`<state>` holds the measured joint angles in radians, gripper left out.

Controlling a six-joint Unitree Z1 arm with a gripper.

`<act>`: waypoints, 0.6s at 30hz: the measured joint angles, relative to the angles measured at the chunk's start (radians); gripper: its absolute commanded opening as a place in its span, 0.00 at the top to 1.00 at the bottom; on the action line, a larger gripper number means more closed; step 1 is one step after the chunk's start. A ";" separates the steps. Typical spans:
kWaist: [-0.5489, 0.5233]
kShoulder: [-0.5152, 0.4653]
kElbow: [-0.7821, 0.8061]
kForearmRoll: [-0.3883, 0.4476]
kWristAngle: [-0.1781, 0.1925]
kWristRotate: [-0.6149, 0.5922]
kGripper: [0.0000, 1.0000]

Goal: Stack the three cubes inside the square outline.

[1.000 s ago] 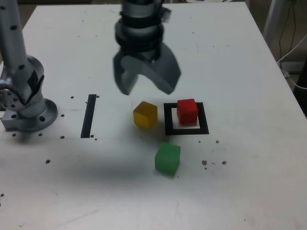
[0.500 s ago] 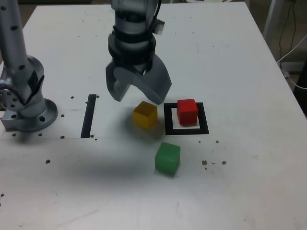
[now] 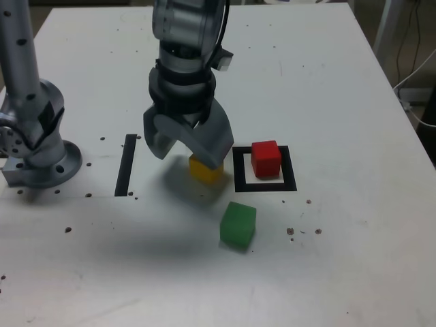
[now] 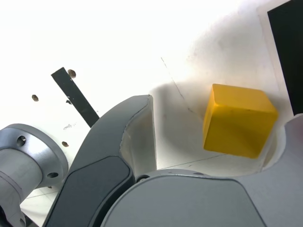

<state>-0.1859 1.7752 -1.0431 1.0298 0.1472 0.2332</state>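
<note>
The jaws stand wide apart, with nothing clamped between them; the yellow cube (image 4: 239, 120) shows in the gap in the wrist view, nearer one jaw than the other. The step in hand looks like picking it up to set on the red cube (image 3: 266, 159). I would centre the jaws over it before going down, turn them to meet two opposite faces squarely, then close gently so the nearer jaw does not shove it or catch a corner. After that, lift it well clear before any sideways move.

Clock directions here are the exterior view's, with 12 at its top. The red cube lies at 3 o'clock from the yellow one, inside the outline (image 3: 290, 168). A low swing that way could knock it. The green cube (image 3: 238, 225) lies at 5 o'clock from the yellow, outside the outline; a low wrist could brush it. The black strip (image 3: 125, 165) lies flat on the table (image 3: 334, 252) at 9 o'clock, with the arm's base (image 3: 51, 168) beyond; neither should hinder the lift.
</note>
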 measured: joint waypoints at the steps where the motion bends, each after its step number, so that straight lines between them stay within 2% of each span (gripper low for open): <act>1: -0.004 0.000 0.002 -0.002 -0.001 0.000 0.17; 12: -0.013 0.011 0.008 -0.084 -0.033 0.041 0.20; 18: -0.013 0.021 0.010 -0.084 -0.028 0.041 0.34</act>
<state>-0.1993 1.7965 -1.0331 0.9457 0.1190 0.2745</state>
